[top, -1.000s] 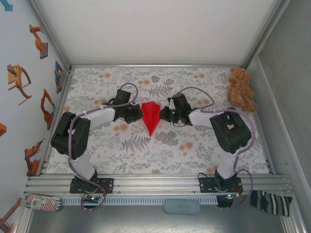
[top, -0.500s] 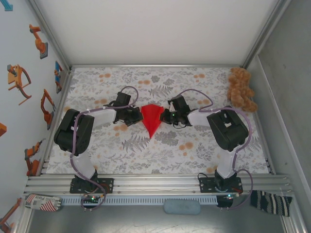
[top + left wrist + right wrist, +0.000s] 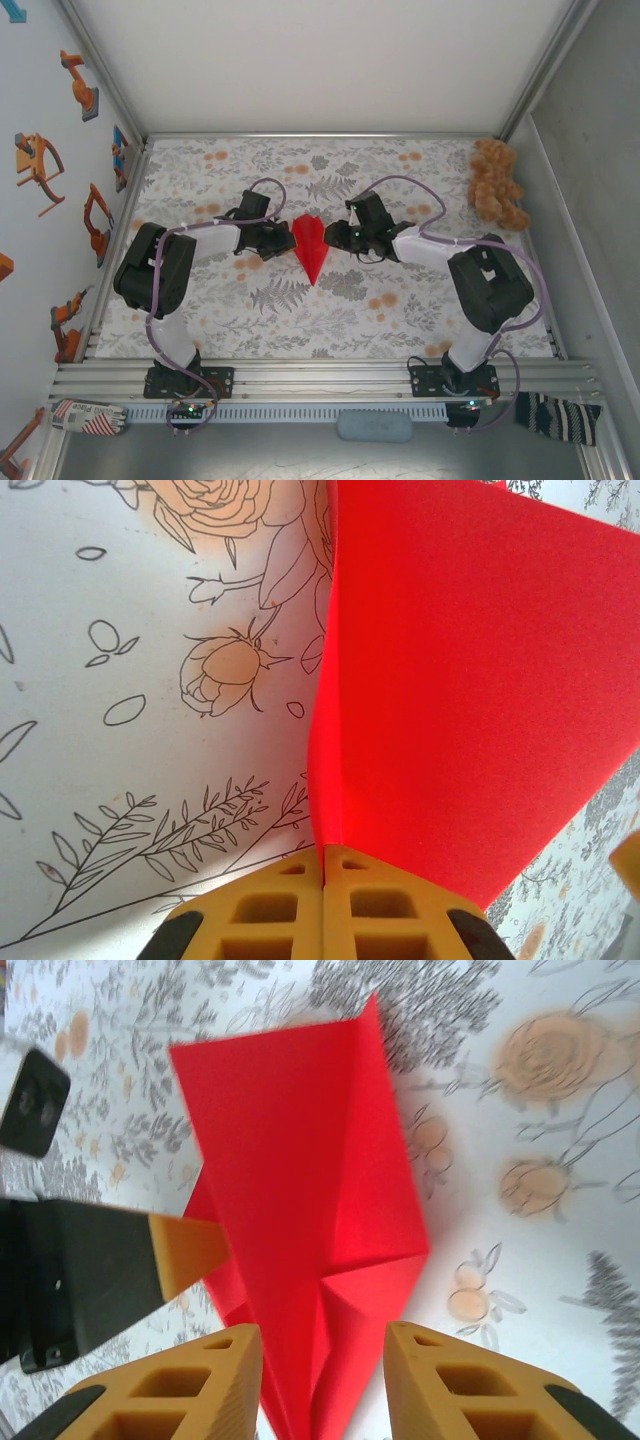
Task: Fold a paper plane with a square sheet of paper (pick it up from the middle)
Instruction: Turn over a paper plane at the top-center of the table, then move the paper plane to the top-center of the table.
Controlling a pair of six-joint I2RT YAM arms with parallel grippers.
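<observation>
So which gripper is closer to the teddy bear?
Right. The right gripper is at the paper plane on the teddy bear's side; the left gripper is across the plane, farther off.

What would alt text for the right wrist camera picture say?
A folded red paper plane over a flowered tablecloth, its near end between the right gripper's parted yellow fingers. The left gripper meets the paper's edge from the side.
</observation>
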